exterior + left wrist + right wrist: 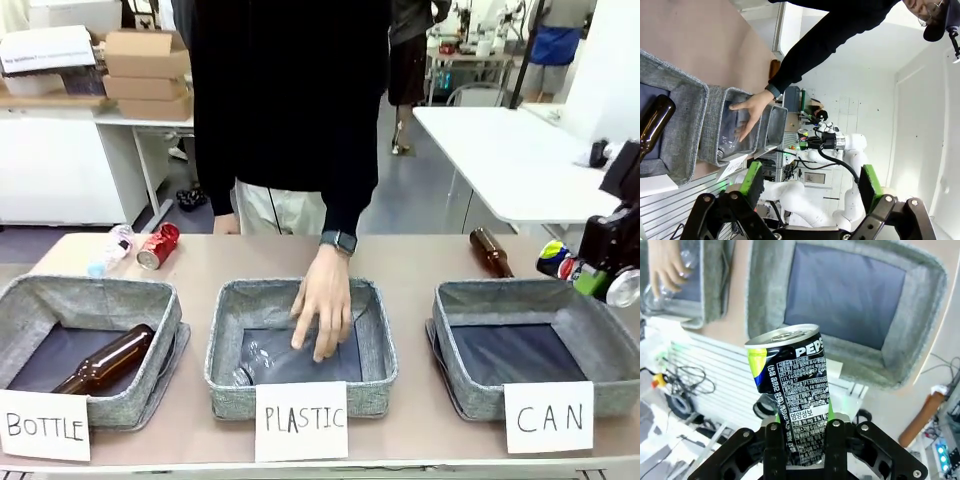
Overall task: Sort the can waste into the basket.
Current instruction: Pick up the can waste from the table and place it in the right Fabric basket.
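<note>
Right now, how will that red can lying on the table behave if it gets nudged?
The red can lies on its side on the table, so it would probably roll. Small and probably empty, it likely feels light. Its shiny skin may be slippery and could dent under a tight squeeze.

— What is the can (790, 390) like?
— Thin metal, dented, glossy dark print, a bright bare rim.
— And the basket (600, 345)?
— Rough grey woven cloth with a smooth dark lining, and a matt white paper sign (548, 417).
— The bottle (104, 360)?
— Glossy brown glass. The table (400, 265) is smooth, matt tan.
</note>
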### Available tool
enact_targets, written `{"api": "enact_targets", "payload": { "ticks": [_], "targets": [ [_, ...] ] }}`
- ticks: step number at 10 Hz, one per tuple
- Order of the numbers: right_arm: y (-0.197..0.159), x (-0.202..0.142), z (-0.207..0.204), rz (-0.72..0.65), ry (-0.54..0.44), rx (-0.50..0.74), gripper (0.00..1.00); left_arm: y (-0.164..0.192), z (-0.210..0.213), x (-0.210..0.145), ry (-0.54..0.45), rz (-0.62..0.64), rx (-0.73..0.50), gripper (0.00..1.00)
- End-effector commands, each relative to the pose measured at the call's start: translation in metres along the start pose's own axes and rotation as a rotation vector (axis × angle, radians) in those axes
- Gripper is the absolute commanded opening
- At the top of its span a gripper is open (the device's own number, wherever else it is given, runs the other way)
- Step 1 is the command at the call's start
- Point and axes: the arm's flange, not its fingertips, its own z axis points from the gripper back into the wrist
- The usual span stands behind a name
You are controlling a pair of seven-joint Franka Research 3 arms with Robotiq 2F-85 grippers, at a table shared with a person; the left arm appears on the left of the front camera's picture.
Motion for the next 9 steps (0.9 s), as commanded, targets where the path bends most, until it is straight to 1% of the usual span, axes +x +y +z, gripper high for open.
{"api": "enact_targets", "payload": {
  "ticks": [1,3,5,6,7,9],
  "targets": [
    [-0.0092,0.007,-0.0014,0.008,-0.024,0.003,0.0,-0.0002,0.0006,-0.0017,0.008,-0.018,-0.004,1.0],
    [-0.0121,0.0093,-0.0007,-0.005,-0.028,0.005,0.0,-0.0002,0.0006,-0.0017,0.008,-0.018,-0.004,1.0],
    [-0.0131,0.0135,-0.0003,-0.006,-0.023,0.013,0.83,-0.0002,0.0006,-0.0017,0.008,-0.018,-0.004,1.0],
    [-0.0135,0.0139,-0.0003,-0.008,-0.026,0.013,0.95,-0.0002,0.0006,-0.0017,0.008,-0.018,-0.004,1.0],
    [-0.014,0.014,0.0007,-0.011,-0.039,0.017,1.0,-0.0002,0.0006,-0.0017,0.008,-0.018,-0.004,1.0],
    [-0.0153,0.0149,0.0014,-0.024,-0.06,0.023,1.0,-0.0002,0.0006,-0.0017,0.008,-0.018,-0.004,1.0]
  ]
}}
